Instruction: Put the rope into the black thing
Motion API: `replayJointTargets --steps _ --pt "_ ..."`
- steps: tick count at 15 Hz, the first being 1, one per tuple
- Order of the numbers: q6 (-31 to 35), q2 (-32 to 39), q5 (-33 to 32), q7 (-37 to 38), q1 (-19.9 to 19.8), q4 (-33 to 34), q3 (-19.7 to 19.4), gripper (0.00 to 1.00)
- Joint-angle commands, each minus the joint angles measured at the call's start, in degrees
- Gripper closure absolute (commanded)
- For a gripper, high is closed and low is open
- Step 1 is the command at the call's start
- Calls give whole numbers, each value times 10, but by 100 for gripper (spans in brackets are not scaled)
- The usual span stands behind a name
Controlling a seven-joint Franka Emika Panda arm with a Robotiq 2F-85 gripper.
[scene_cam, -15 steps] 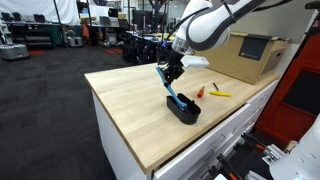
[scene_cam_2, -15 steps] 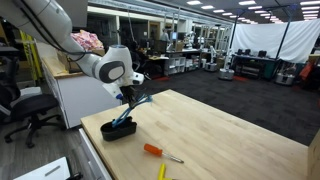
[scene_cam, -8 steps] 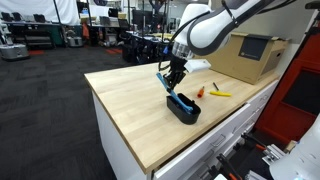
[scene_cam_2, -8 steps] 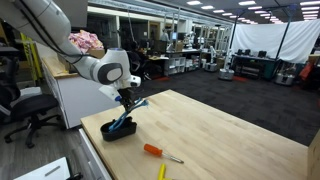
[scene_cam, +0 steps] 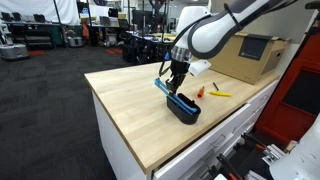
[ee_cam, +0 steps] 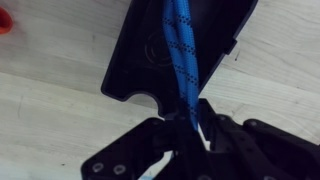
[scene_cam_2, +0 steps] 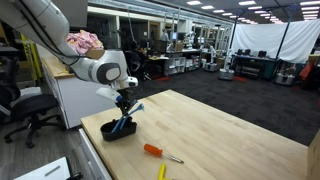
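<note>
I have the gripper [ee_cam: 185, 125] pinched narrow on the rope [ee_cam: 181, 50], right above the black thing [ee_cam: 125, 70]; the rope drops from the jaws into that bin, its long axis running along the bin's length in the wrist view; in an exterior view a stretch of rope [scene_cam: 161, 86] juts past the bin's end over the desk [scene_cam: 120, 105]; I judge the slack must fold inside the walls before release.

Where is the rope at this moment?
The rope is pinched in the gripper, trailing into the black bin at the table's edge; the wrist view shows it centred over the bin.
</note>
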Motion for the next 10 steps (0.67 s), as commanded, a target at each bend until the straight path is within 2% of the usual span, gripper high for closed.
replayJointTargets --steps 1,8,10 --pt "-5 -6 -2 -22 -1 -5 1 51" --pt "-18 -15 -2 -21 -2 4 0 2" --pt "-45 -21 16 -26 -2 14 -1 0"
